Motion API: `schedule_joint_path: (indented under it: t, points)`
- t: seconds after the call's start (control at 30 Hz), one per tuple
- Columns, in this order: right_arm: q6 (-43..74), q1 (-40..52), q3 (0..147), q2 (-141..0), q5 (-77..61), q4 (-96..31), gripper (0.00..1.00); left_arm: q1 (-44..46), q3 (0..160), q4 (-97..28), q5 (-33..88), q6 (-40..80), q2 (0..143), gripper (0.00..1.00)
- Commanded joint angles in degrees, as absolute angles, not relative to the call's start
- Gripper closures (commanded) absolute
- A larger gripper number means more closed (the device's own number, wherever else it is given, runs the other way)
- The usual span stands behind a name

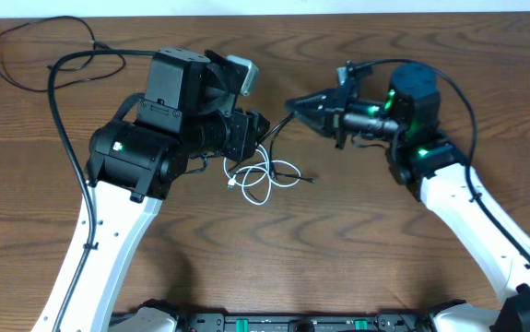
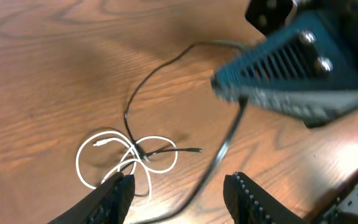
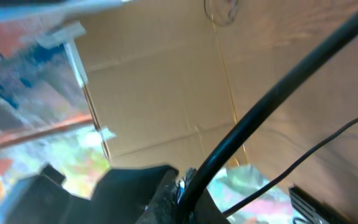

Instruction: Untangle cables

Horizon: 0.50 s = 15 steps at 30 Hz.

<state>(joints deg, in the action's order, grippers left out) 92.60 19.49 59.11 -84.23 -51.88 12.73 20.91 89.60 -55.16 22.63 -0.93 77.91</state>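
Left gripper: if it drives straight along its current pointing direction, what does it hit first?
Likely the black cable running between its fingers, then the table. The white cable sits just off one finger. Depth unclear.

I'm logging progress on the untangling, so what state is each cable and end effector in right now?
White cable: looped on the table, knotted with a black one.
Thin black cable: curving down into that knot.
Thicker black cable: hanging from the right end effector.
Right end effector: shut on the thicker black cable.
Left end effector: open, gripping nothing.
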Motion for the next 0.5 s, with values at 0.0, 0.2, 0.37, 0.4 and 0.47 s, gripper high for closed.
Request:
schedule_joint_path:
  t: [0.0,0.2,0.37,0.4,0.47]
  points:
    - [94.2,19.0,59.2,-84.2,-51.8,12.9,0.98,21.0,90.1,-55.2,29.1,-7.2,77.5,0.48]
    - [95.8,19.6,59.2,-84.2,-52.1,13.2,0.98,21.0,90.0,-55.3,33.3,-9.3,78.5,0.48]
    - [96.7,20.5,59.2,-84.2,-52.5,14.0,0.98,22.0,89.8,-55.2,33.7,-10.5,80.3,0.48]
    - [96.7,20.5,59.2,-84.2,-52.8,14.0,0.98,22.2,89.8,-55.1,33.6,-11.0,80.6,0.48]
    - [96.6,20.5,59.2,-84.2,-53.8,14.0,0.98,22.3,89.8,-54.4,33.6,-10.9,81.2,0.48]
